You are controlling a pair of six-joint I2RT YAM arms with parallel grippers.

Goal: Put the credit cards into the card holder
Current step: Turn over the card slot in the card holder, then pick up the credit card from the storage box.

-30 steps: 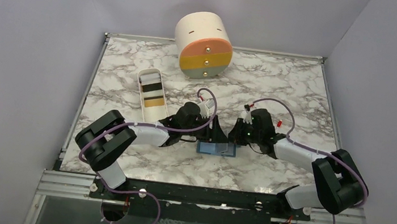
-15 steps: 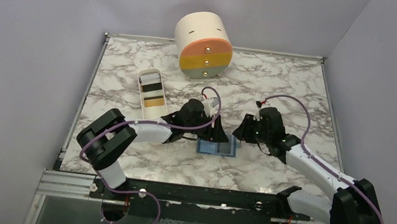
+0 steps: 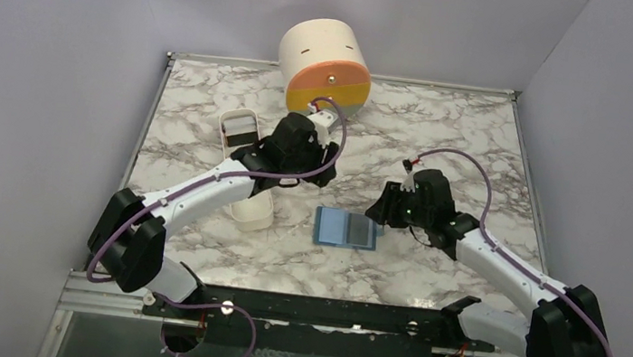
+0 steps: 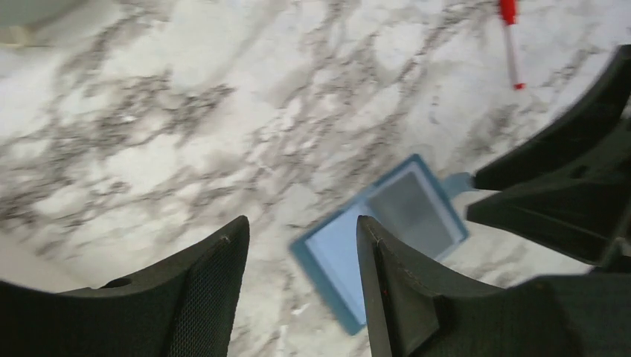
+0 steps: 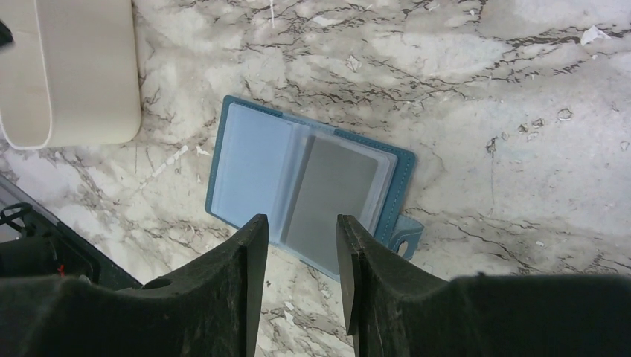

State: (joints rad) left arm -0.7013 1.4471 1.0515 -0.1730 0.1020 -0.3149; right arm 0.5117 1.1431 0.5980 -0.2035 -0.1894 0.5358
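The left jaws and right jaws stood parted, empty, the open card holder (image 5: 253,167) just ahead of the right jaws, its thin stiff card (image 5: 331,190) probably slick, best pinched edgewise.

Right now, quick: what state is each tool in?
Left tool: open, holding nothing.
Right tool: open, holding nothing.
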